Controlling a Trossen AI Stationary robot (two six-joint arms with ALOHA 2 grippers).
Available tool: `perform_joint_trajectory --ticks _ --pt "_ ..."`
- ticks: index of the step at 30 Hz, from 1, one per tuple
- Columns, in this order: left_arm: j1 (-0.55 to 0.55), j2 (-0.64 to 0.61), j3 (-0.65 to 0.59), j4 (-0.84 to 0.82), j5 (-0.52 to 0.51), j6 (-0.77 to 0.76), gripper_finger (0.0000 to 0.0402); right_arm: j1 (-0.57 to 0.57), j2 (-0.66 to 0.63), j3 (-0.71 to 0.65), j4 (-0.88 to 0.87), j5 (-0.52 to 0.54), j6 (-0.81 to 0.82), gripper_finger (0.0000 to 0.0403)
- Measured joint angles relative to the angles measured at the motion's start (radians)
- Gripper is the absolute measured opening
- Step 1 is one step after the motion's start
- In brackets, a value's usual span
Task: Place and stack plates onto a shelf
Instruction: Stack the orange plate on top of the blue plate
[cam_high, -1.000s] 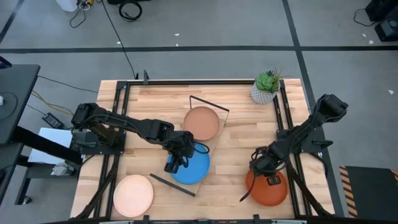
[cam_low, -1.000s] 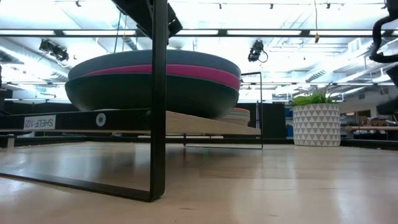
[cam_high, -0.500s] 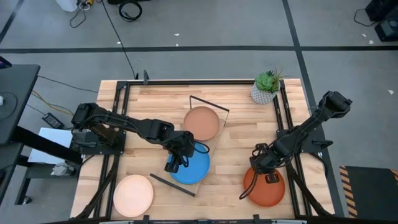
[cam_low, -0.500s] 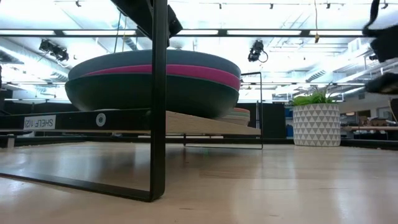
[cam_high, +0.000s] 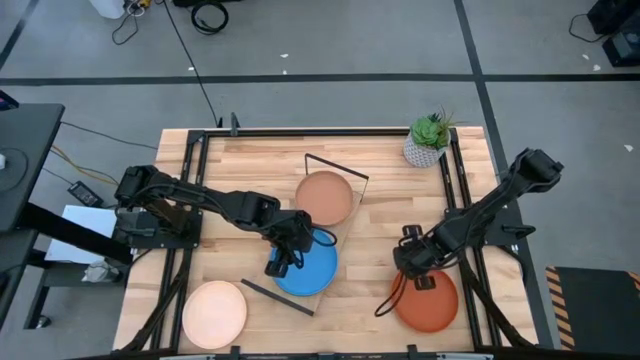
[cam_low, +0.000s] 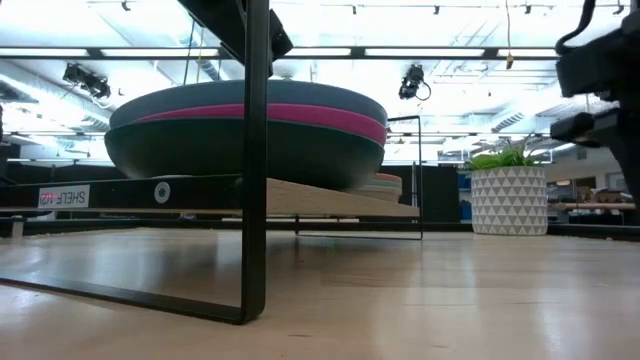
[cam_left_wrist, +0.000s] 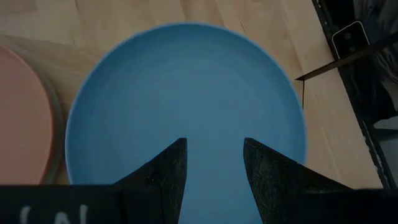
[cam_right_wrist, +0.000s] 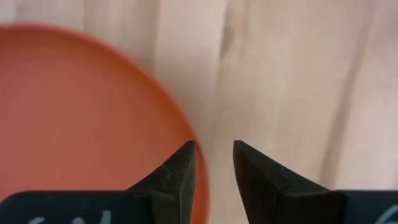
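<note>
Clearly rigid and thin-rimmed, the orange-red plate lies flat on the table, well apart from the shelf; it looks light but smooth, so its raised edge is the only sensible hold. Right gripper hangs over that rim, fingers slightly apart, gripping nothing. Left gripper hovers open above the bright blue plate stacked on the shelf.
</note>
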Motion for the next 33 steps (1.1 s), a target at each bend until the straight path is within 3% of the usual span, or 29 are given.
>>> perform_joint_trajectory --ticks 9,14,17,25,29,33 --pt "0.000 0.000 0.000 0.000 0.000 0.000 0.0164 -0.043 0.072 -0.001 0.014 -0.137 -0.130 0.0111" --pt "0.000 0.000 0.000 0.011 -0.014 0.012 0.0164 -0.055 0.096 -0.001 0.022 -0.167 -0.171 0.0058" --pt "-0.002 0.001 0.000 0.050 -0.088 0.077 0.0164 -0.062 0.097 0.001 0.028 -0.188 -0.196 0.0016" --pt "-0.003 0.003 0.000 0.219 -0.352 0.393 0.0164 -0.149 -0.013 0.019 0.008 -0.199 -0.267 0.0012" --pt "-0.008 0.003 0.000 0.315 -0.393 0.537 0.0164 -0.233 -0.098 0.039 0.006 -0.217 -0.277 0.0012" --pt "-0.040 0.003 0.000 0.306 -0.438 0.587 0.0164 -0.308 -0.154 0.062 0.002 -0.271 -0.248 0.0012"
